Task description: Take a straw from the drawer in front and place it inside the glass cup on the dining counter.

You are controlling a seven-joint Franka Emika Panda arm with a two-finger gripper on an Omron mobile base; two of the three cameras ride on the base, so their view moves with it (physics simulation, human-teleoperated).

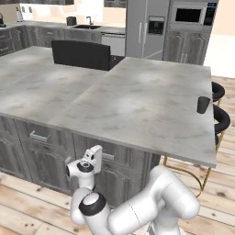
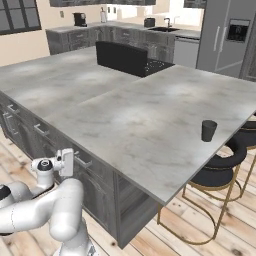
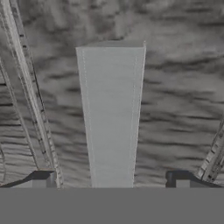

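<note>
Tool (image 3: 111,181), jaws wide and empty, faces the closed drawer's handle (image 3: 111,118); next: grasp and pull.

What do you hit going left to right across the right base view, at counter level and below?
End effector at the drawer front → dining counter → glass cup near the counter's right edge → black stool.

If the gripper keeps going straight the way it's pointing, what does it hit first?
Most likely the silver bar handle of the drawer, centered between the open gripper's fingertips; the remaining gap is hard to judge.
</note>
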